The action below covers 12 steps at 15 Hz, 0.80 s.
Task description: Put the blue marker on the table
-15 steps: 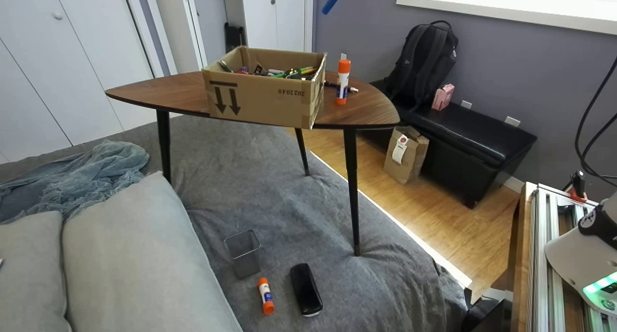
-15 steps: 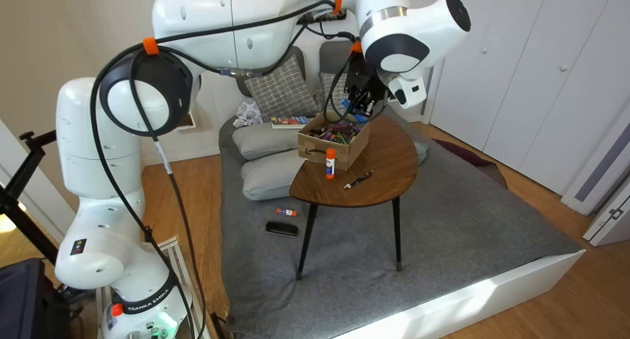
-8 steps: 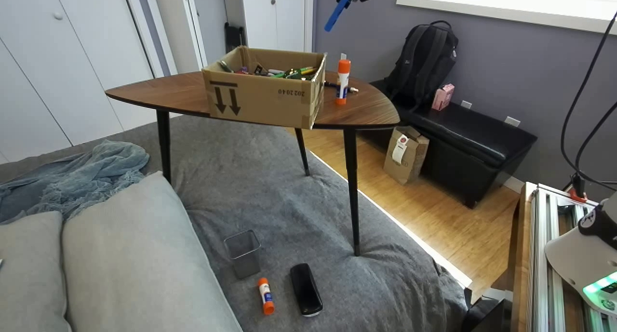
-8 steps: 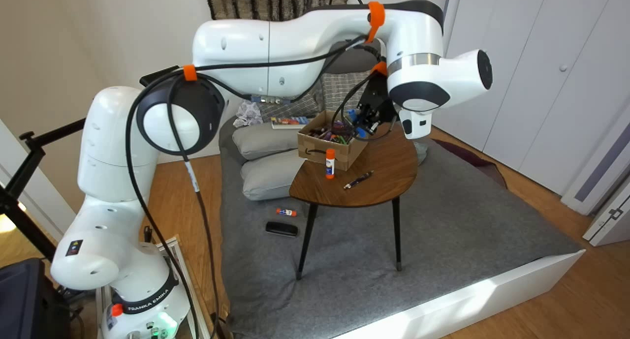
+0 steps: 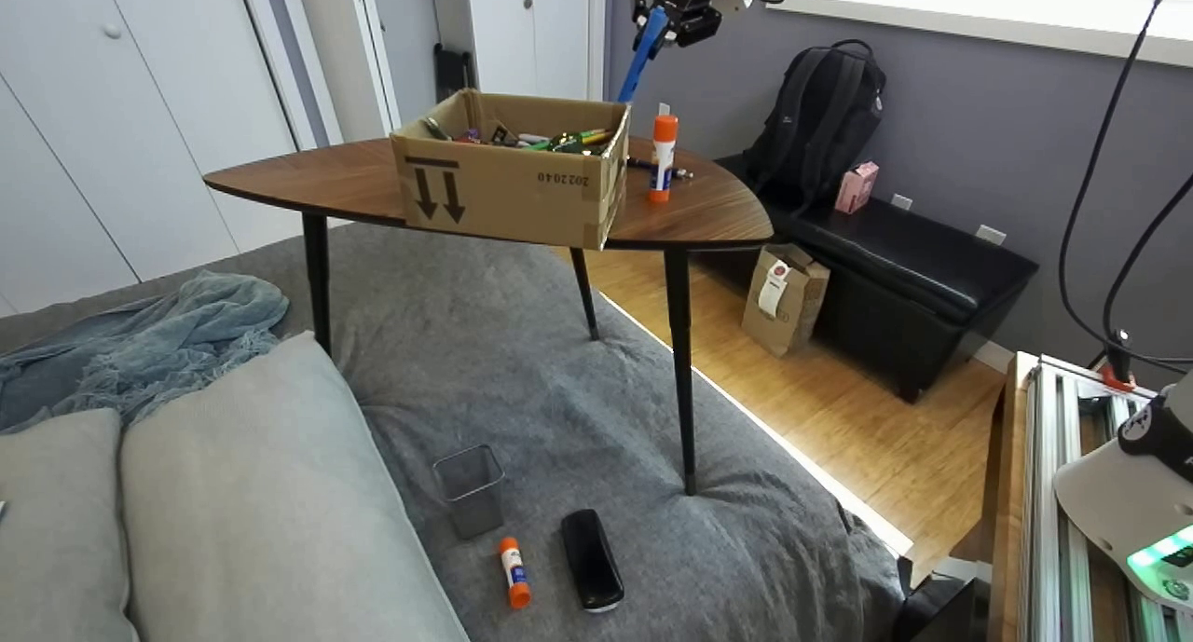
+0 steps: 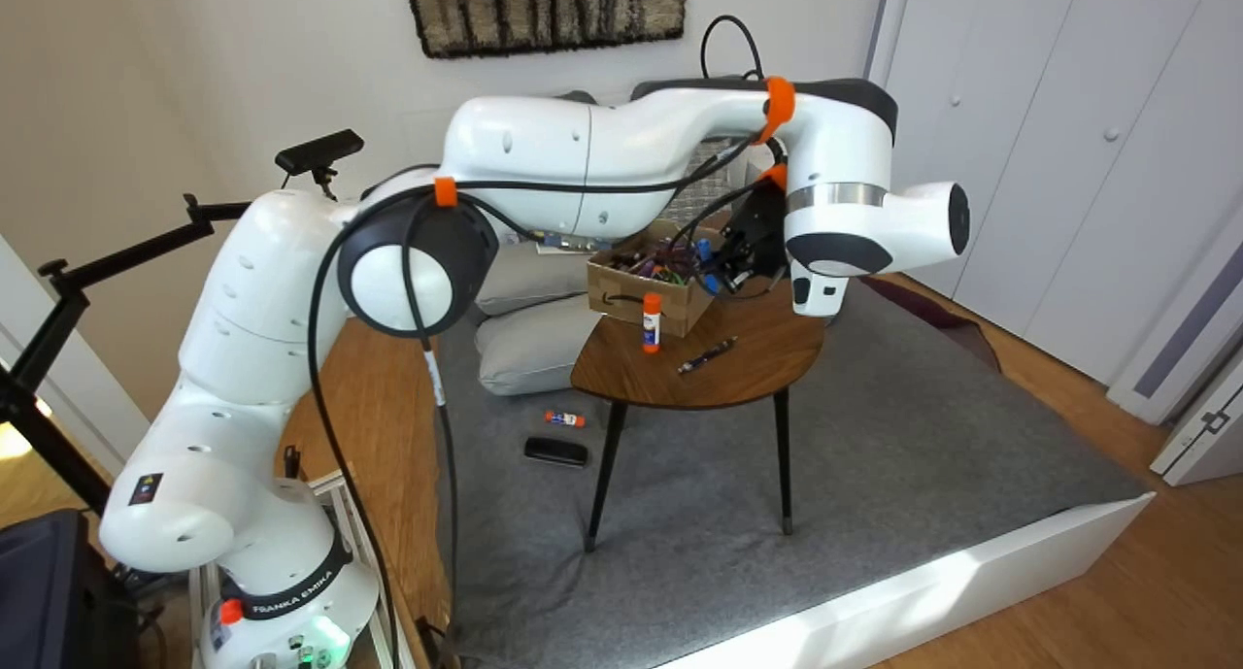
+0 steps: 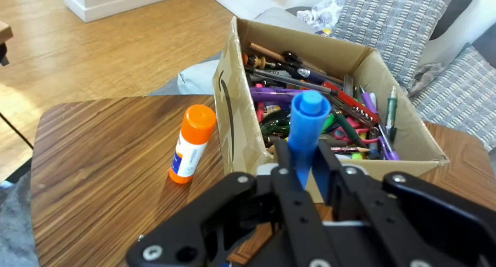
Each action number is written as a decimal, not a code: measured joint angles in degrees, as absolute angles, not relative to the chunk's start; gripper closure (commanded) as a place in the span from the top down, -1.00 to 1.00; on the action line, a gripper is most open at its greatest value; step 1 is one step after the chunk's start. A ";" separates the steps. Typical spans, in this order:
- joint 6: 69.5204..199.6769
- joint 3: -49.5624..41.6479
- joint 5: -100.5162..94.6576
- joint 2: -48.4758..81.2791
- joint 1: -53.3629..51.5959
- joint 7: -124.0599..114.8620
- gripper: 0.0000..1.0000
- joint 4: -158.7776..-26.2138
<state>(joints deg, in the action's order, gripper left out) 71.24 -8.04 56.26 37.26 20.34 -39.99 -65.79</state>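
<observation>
Blue marker (image 7: 305,135) is slanting over the table (image 7: 97,162), near the cardboard box (image 7: 242,147); the gripper (image 7: 303,154) is pinching it between nearly closed fingers (image 7: 288,185). A glue stick (image 7: 190,150) is standing left of the box in the wrist view. The table is standing on a gray bed (image 6: 923,436). Only in an exterior view is a backpack (image 5: 811,125) sitting on a far bench (image 5: 918,269).
</observation>
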 measured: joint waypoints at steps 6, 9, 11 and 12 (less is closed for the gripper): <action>71.24 -7.53 58.50 42.75 20.38 -44.51 -0.90 -62.82; 71.25 -7.45 58.50 45.22 20.31 -45.42 -0.90 -61.16; 71.25 -7.44 58.50 46.66 20.32 -45.57 -0.90 -60.15; 71.25 -7.44 58.48 47.25 20.32 -45.57 -0.90 -59.60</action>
<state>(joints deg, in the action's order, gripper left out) 71.25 -7.44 58.48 47.25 20.32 -45.57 -59.60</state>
